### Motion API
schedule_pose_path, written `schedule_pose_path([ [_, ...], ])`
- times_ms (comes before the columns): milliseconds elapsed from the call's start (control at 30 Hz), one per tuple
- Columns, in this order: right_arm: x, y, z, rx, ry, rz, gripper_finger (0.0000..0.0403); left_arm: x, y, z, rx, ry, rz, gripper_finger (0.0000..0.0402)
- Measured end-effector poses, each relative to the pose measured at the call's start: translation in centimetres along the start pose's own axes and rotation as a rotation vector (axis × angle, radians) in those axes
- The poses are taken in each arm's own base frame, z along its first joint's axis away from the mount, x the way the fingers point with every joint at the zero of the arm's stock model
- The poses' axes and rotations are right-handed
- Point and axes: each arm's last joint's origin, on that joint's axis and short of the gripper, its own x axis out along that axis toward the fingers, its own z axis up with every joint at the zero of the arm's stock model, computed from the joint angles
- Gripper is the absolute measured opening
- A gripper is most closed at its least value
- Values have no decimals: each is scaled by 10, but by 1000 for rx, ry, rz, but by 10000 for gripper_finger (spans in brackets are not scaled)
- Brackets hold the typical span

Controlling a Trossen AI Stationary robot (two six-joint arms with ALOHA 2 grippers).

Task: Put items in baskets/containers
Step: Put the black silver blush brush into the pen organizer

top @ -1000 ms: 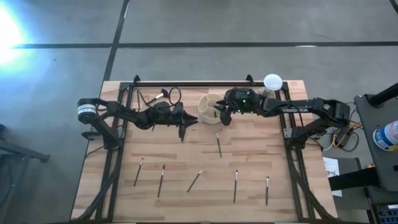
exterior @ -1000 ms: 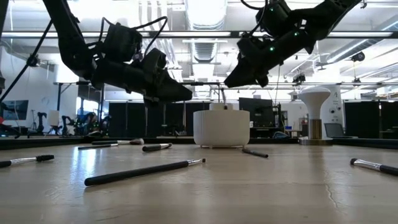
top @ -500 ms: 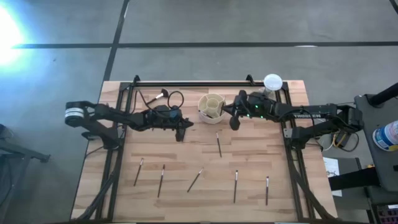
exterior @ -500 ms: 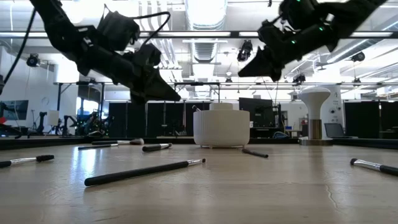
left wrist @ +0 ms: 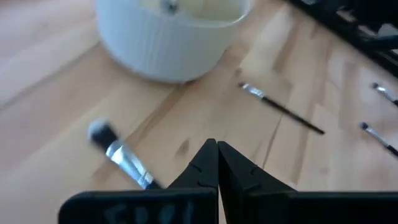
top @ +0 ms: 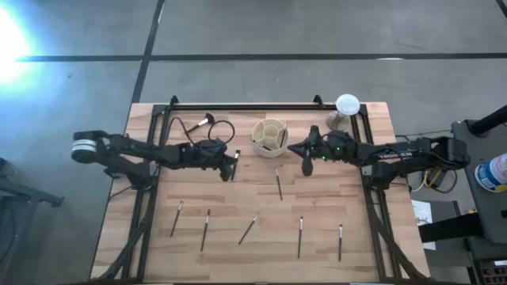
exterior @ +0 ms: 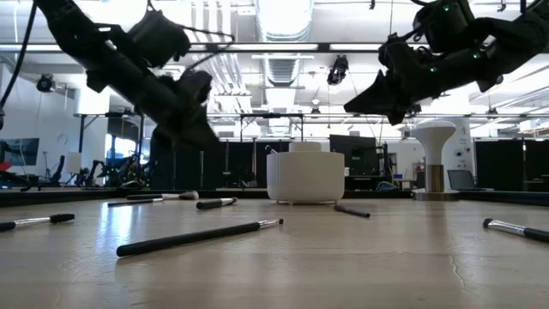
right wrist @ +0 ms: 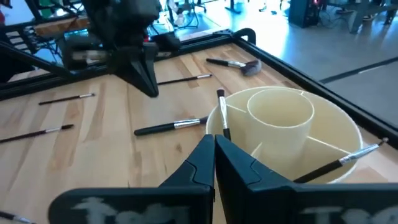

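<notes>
Both grippers hang closed and empty: the left gripper point(top: 229, 169) just left of the cream holder point(top: 270, 137), the right gripper point(top: 307, 161) just right; loose brushes point(top: 279, 183) lie nearer the table's front.

I count one cream cup point(top: 260, 146) on the table point(top: 372, 229), with two brushes point(right wrist: 222, 116) standing in it. At least eight more brushes lie loose. One point(top: 279, 183) is at 6 o'clock from the cup, and five sit in a row point(top: 249, 229) farther out that way. One point(top: 235, 157) is at 8 o'clock, and one fluffy brush point(top: 202, 121) is at 10 o'clock. There's one white globe point(top: 347, 104) at 2 o'clock. I have two arms: left point(top: 158, 152) and right point(top: 380, 149).
</notes>
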Motion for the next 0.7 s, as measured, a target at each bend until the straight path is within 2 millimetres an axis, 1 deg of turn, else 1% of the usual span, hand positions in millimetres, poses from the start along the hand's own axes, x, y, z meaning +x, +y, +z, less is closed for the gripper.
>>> schedule_pose_path([
  [100, -2, 0, 2, 0, -14, 3, 8, 6, 0, 0, -43, 55, 64, 9],
  [167, -3, 0, 3, -4, -19, 3, 8, 11, -2, 4, -50, 88, 122, 22],
  [400, -4, 1, 2, -24, -13, 3, 8, 39, -7, 16, -103, 185, 301, 96],
  [533, -4, 1, 1, -36, -12, 5, 8, 55, -4, 18, -105, 234, 403, 130],
  [700, -4, 1, 0, -40, -8, 5, 8, 71, 2, 23, -128, 238, 445, 149],
])
